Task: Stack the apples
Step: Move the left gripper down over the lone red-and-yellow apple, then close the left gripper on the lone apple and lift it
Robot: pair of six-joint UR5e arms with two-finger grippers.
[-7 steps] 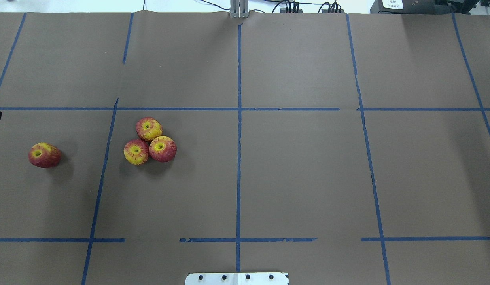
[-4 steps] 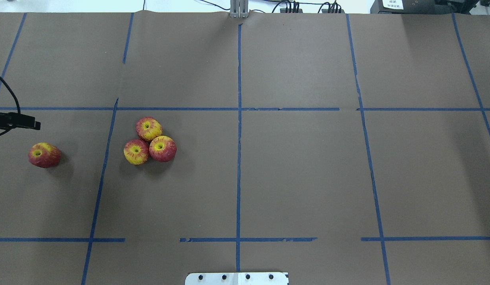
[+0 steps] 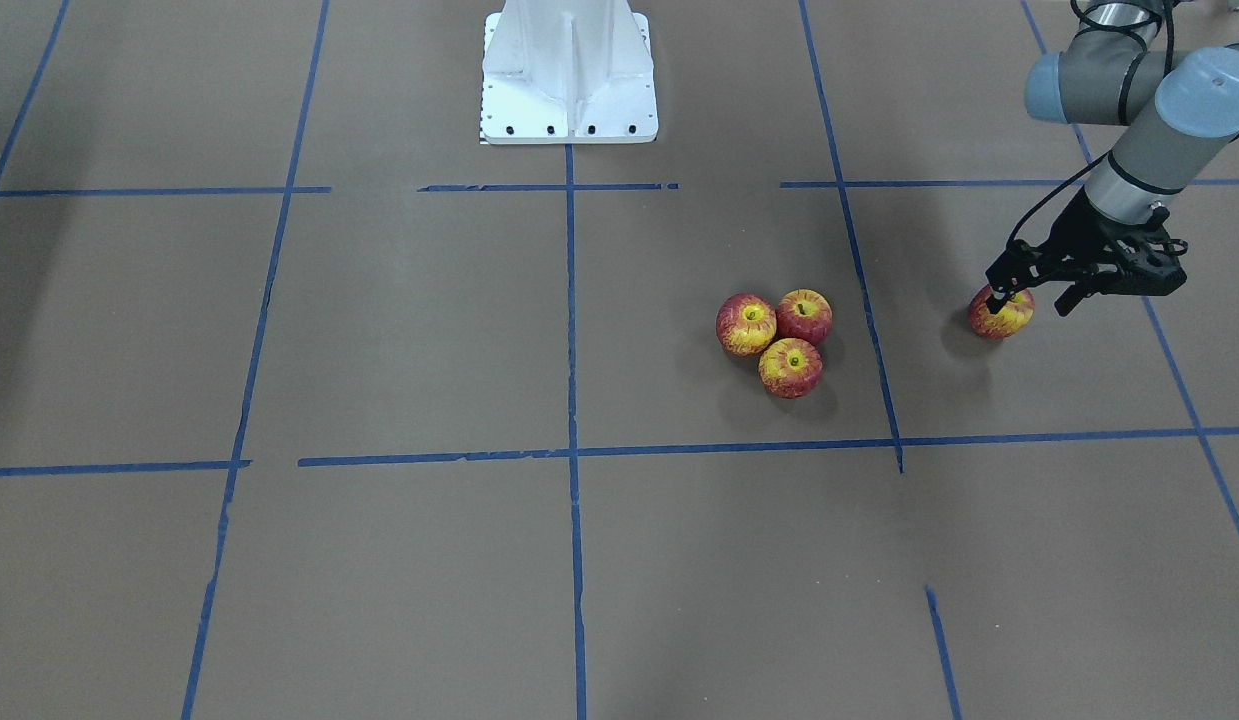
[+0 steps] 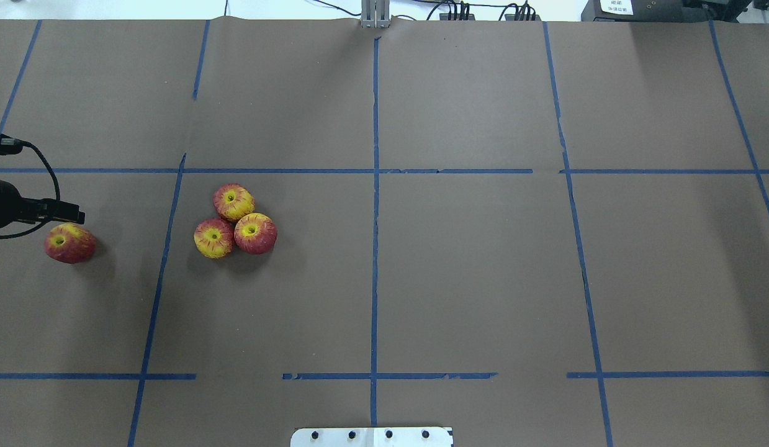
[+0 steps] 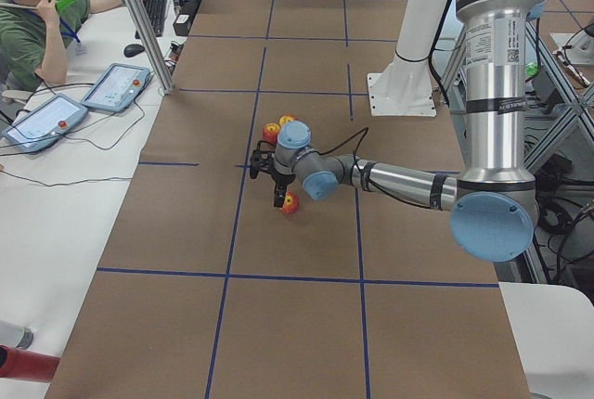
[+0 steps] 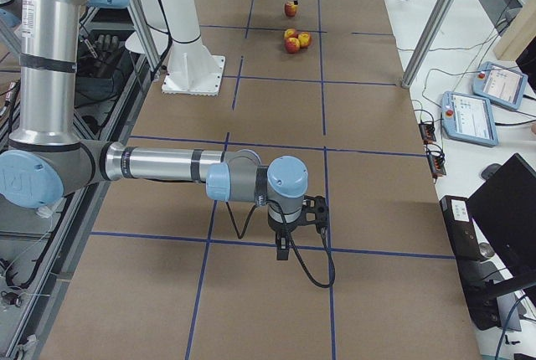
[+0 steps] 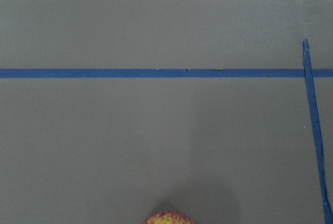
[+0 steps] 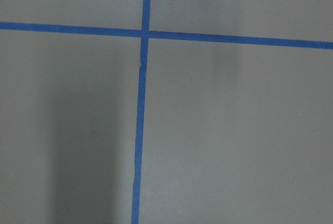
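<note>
At my far left, my left gripper (image 3: 1031, 298) hangs over the lone apple (image 4: 69, 243), its two fingers spread apart and holding nothing. From the front, one fingertip lies across the apple's top, and I cannot tell whether it touches. That apple sits by itself on the brown paper (image 4: 471, 279), its stem dimple showing on top, in the square left of a blue tape line (image 4: 162, 261). My left wrist camera catches only its top edge at the bottom of the view. Across that tape line, well apart from the lone one, the other three apples (image 4: 242, 226) huddle in a tight triangle, each touching its neighbours, all resting on the paper with dimples up. Further right, my white base plate (image 4: 372, 436) sits at the near edge in the middle. My right gripper (image 6: 285, 247) hangs high over the paper at my far right end, near a tape crossing and well apart from every apple. It shows only from the side, so I cannot tell whether its fingers are spread or closed.
</note>
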